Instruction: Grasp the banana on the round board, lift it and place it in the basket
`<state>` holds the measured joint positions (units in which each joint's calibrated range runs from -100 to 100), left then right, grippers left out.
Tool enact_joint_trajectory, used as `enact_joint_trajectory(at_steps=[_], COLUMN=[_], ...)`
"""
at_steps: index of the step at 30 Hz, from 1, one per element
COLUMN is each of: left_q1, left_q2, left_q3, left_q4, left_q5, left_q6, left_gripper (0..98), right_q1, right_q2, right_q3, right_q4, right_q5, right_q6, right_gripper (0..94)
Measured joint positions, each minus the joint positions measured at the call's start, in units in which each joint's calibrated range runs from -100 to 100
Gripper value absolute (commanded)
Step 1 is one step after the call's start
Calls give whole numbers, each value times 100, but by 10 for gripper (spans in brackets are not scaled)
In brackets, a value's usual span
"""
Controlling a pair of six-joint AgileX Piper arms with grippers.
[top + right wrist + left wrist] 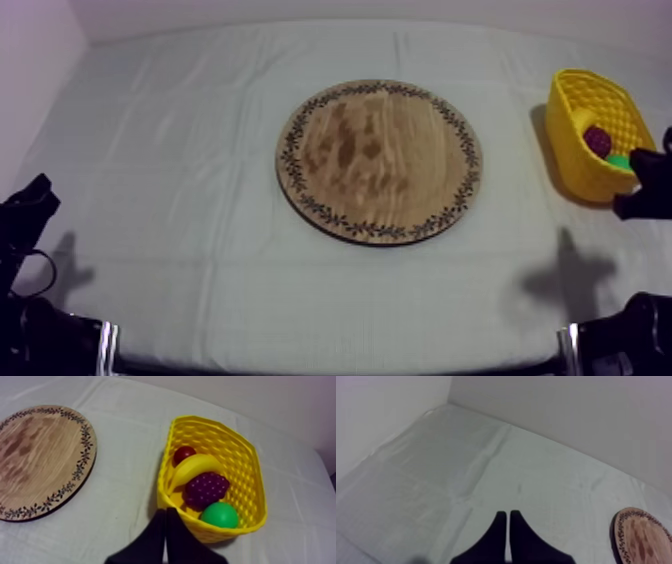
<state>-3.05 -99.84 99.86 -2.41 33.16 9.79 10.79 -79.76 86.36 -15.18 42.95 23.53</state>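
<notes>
The banana (197,466) lies partly under the grapes (206,489); the board (40,456) is cut off

No writing readable; wooden board (380,160) seems to bear only ornament

Over the cloth (486,466), left end effector (508,514) (narrow closed wedge), wooden board (642,537) nearby.

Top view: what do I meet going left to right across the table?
In order: left gripper → wooden board → yellow basket.
</notes>
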Motion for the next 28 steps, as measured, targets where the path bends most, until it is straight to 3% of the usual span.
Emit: enact_joint_trajectory(at_steps=[4,9,14,19,23,28], left_q1=[0,0,0,0,0,0], left_q2=[0,0,0,0,0,0], left_q3=[0,0,0,0,0,0], left_q4=[0,0,0,0,0,0], left_q5=[0,0,0,0,0,0], left_q6=[0,0,0,3,0,0], left_gripper=[1,1,1,1,1,1], right_q1=[-101,-242,-530,-854,-1115,-1287], right_q2=[-449,-1114,-1551,-1587,-1587,-1587], right_q3=[522,810,986,1243,1290,1309], right_q4=[-130,262,786,1169,1304,1310], right_q5=[-190,129,264,-222,-590,-592], right_q6=[87,-194,-921,-1598,-1828,-1736], right_gripper=[2,3,4,5,4,4])
